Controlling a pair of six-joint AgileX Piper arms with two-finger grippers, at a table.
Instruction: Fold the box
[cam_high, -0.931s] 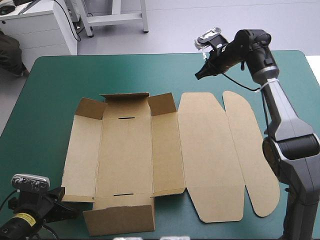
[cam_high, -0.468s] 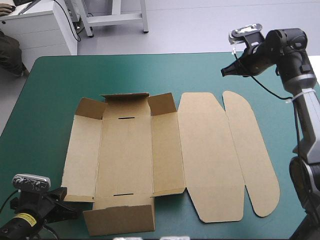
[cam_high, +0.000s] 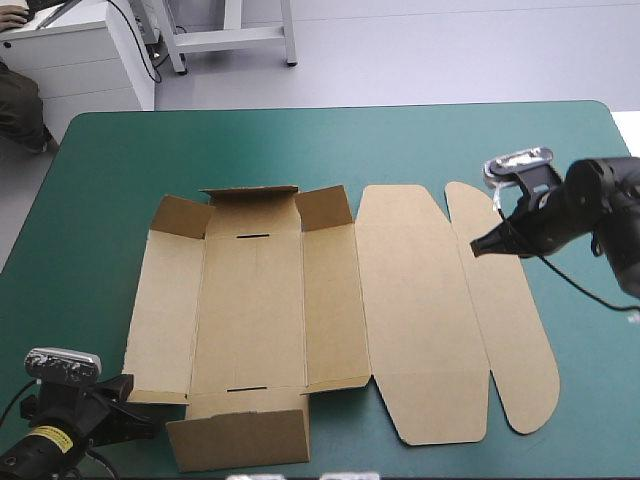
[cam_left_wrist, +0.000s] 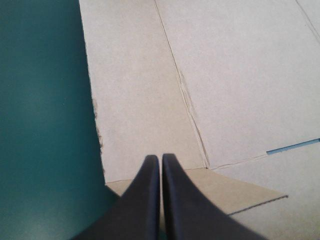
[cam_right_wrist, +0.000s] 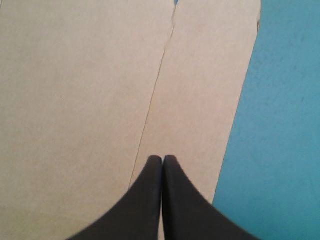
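Observation:
The brown box (cam_high: 250, 310) lies mostly flat in the middle of the teal-green table (cam_high: 100, 170). Its two far corner flaps and far flap stand raised, and the near wall (cam_high: 240, 440) stands up too. The lid panel (cam_high: 420, 320) and the rounded outer flap (cam_high: 515, 340) lie flat on the right. My right gripper (cam_high: 475, 247) hovers shut over the seam between lid and outer flap; the right wrist view shows its tips (cam_right_wrist: 163, 158) over board (cam_right_wrist: 75, 90). My left gripper (cam_high: 140, 430) is shut at the box's near left corner, tips (cam_left_wrist: 160, 157) well above the table.
Teal-green cover (cam_right_wrist: 280, 125) runs along the outer flap's right edge, and more of it (cam_left_wrist: 40, 125) lies to the left of the box. A broad band of cover stretches between the box and the table's far edge.
My right arm has swung from the table's far right corner toward the near side and now hovers well above the outer lid flap. The left arm and the box are unmoved.

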